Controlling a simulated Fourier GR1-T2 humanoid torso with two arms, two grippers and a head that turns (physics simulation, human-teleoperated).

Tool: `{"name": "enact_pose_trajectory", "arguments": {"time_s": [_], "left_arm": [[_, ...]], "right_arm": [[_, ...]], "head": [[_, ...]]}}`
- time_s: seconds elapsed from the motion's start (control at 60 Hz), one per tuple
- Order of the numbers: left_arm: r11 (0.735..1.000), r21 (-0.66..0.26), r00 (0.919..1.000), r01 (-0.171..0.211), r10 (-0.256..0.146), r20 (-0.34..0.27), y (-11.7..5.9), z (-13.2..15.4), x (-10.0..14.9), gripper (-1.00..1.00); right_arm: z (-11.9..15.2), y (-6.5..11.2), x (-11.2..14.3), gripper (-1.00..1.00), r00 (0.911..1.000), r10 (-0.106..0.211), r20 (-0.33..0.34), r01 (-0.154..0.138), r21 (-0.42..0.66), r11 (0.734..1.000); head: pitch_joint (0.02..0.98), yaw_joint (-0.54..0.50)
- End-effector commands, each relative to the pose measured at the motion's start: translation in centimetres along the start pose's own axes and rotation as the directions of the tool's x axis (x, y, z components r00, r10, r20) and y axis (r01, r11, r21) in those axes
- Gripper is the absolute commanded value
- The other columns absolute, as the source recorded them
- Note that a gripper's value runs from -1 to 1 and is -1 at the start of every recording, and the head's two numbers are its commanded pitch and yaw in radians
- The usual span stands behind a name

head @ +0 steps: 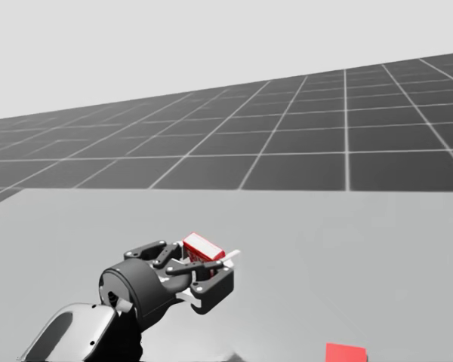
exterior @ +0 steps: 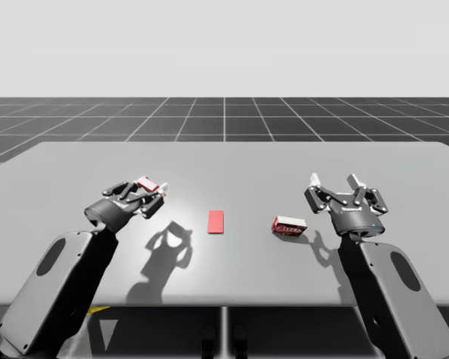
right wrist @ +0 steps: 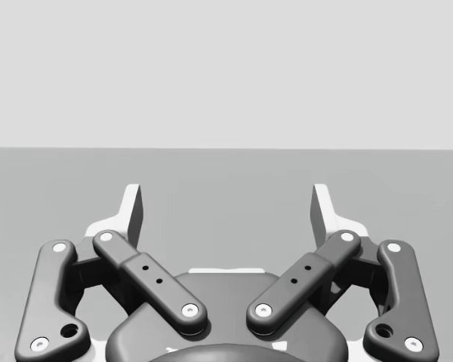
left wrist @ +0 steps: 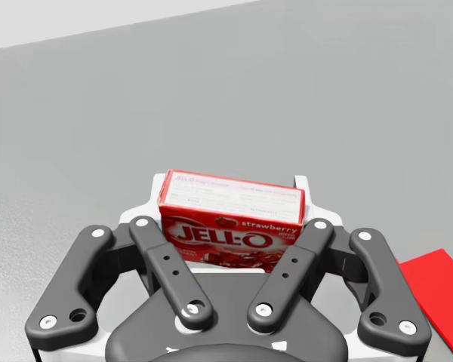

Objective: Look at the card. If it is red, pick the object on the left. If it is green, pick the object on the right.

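A flat red card (exterior: 215,221) lies at the table's middle; its corner (left wrist: 438,290) shows beside my left gripper and its edge (head: 345,353) in the head view. My left gripper (exterior: 151,193) is shut on a red box (exterior: 147,183), held above the table, its shadow cast below. The red box (left wrist: 230,219) sits between both fingers, and the red box (head: 201,247) tilts up in my left gripper (head: 215,270). A second red box (exterior: 289,226) lies on the table right of the card. My right gripper (exterior: 335,182) stands open beside it, with nothing between its fingers (right wrist: 130,209).
The grey table (exterior: 232,161) stretches wide behind and between the arms. Its front edge (exterior: 224,304) runs well below the card. A dark gridded floor lies beyond the far edge.
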Motion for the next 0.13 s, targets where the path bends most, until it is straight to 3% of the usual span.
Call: {"name": "enact_pose_trajectory", "arguments": {"time_s": [0.017,0.083,0.1,0.133], "left_arm": [[0.99,-0.115,0.9881,0.082,-0.066,0.139,-1.3,0.6,6.8,1.0],[0.99,-0.105,0.981,0.095,-0.075,0.179,-1.5,1.3,8.5,1.0],[0.99,-0.099,0.9745,0.099,-0.076,0.211,-1.6,1.8,9.7,1.0],[0.99,-0.097,0.9696,0.1,-0.075,0.233,-1.7,2.2,10.6,1.0]], "right_arm": [[0.0,-0.2,0.0,-1.0,1.0,-0.003,-0.007,0.003,-0.007,1.0],[0.0,-0.1,0.0,-1.0,0.9999,-0.004,-0.011,0.004,-0.007,1.0],[0.1,-0.1,0.0,-1.0,1.0,0.003,-0.008,-0.003,-0.004,1.0],[0.1,-0.1,0.0,-1.0,1.0,0.006,-0.005,-0.006,0.001,1.0]], "head": [[0.422,0.33],[0.421,0.33],[0.421,0.33],[0.421,0.33]]}}
